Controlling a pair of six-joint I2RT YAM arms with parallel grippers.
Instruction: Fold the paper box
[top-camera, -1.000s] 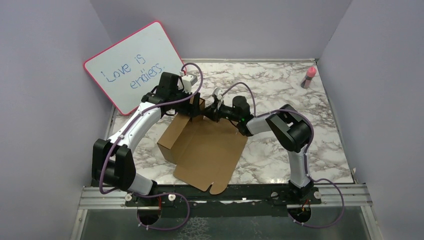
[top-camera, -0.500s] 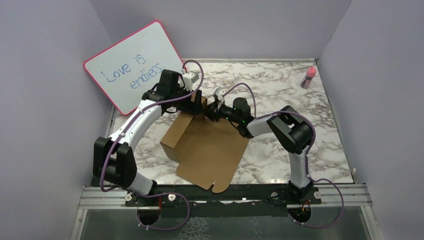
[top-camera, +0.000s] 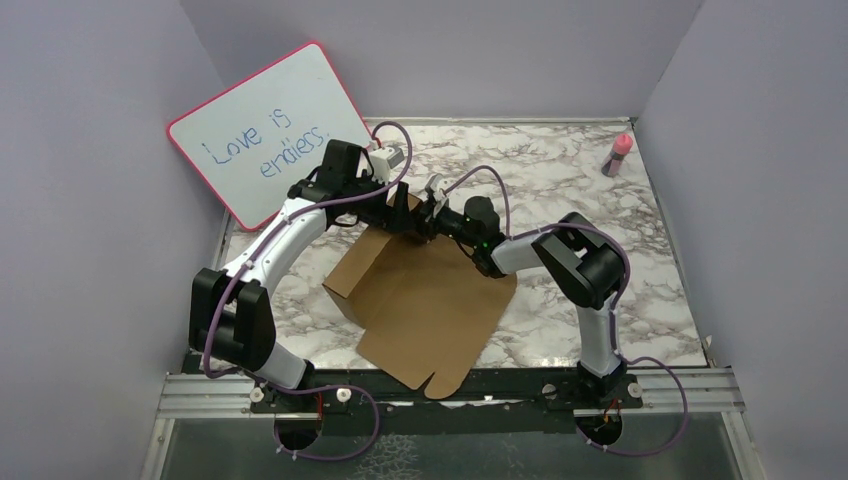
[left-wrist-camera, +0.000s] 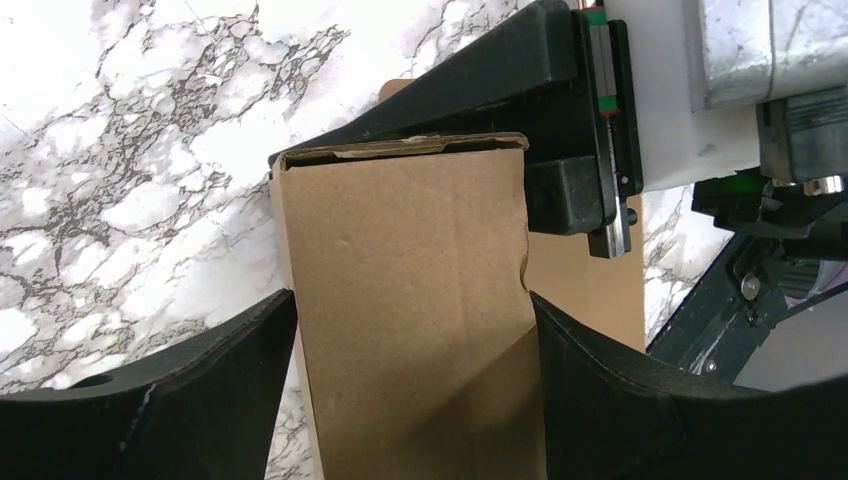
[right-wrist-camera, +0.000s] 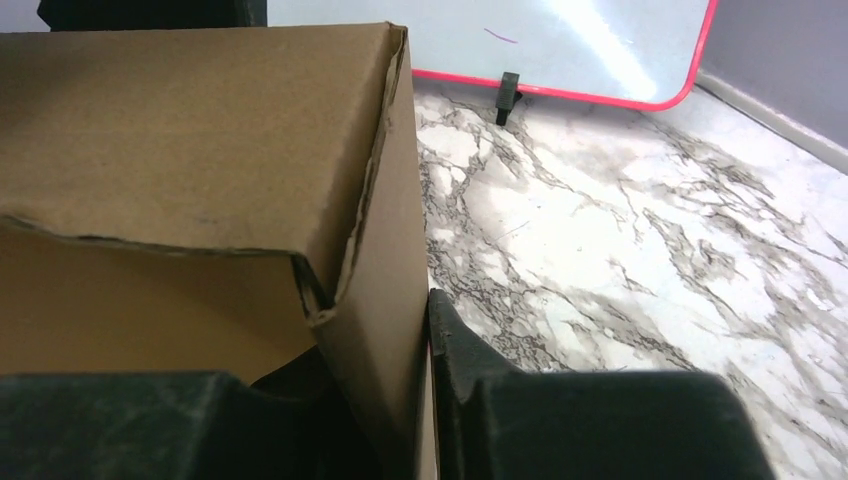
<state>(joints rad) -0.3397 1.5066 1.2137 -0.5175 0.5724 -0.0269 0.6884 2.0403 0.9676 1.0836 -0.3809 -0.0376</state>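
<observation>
I'm working the box, which is lying partly folded on the tabletop, just in front of the whiteboard. One long wall is standing on the whiteboard side, and the rest is lying flat. Both arms are meeting at the corner nearest the whiteboard. My left gripper is spread wide, gripping the box's folded wall across its width. My right gripper is pinching the box wall at that corner.

I judge I'm squaring this corner by tucking the end flap against the raised wall. Next I'm needing the right gripper to steady the wall while the left pushes the flap inward along its crease, gently enough that the cardboard isn't buckling.
</observation>
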